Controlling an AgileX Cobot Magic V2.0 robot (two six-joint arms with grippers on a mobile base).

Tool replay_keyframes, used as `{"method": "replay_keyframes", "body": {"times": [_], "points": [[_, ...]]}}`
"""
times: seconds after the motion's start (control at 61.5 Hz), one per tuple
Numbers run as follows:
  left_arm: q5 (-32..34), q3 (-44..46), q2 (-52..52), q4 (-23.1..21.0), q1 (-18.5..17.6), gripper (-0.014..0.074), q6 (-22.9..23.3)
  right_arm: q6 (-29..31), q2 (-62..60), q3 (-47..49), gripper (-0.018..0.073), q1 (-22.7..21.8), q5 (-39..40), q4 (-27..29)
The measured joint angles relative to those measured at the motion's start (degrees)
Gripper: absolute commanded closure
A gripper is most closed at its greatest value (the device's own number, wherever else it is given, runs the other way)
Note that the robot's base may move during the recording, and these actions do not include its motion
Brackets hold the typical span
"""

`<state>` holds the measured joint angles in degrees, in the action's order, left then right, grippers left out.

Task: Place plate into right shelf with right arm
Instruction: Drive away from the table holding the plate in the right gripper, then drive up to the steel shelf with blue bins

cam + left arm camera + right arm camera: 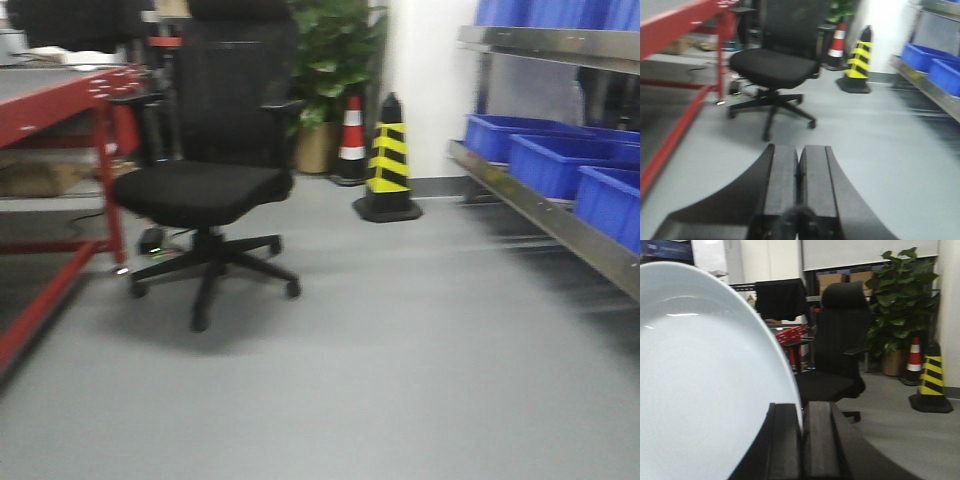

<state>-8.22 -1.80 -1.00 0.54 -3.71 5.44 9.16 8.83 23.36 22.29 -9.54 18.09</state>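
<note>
The pale blue-white plate (700, 385) fills the left half of the right wrist view, standing on edge. My right gripper (802, 412) is shut on its rim, one finger on each side. The right shelf (545, 215), a stainless-steel rack, runs along the right side of the front view and also shows as the shelf (932, 95) at the far right of the left wrist view. My left gripper (799, 157) is shut with nothing in it, held above the grey floor. Neither arm shows in the front view.
Blue plastic bins (560, 160) sit on the steel ledges. A black office chair (215, 190) stands mid-floor. A yellow-black cone (388, 160) and a red-white cone (351, 135) stand by the back wall near a potted plant (330, 70). A red-framed workbench (60, 110) lines the left.
</note>
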Motion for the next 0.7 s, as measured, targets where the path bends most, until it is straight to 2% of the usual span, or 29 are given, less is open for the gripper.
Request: {"method": "replay_keyframes", "body": {"times": [0.699], "points": [[0.0, 0.0, 0.0, 0.0, 0.0, 0.0643, 0.0, 0.0, 0.0, 0.0, 0.0488, 0.0, 0.0, 0.0]]}}
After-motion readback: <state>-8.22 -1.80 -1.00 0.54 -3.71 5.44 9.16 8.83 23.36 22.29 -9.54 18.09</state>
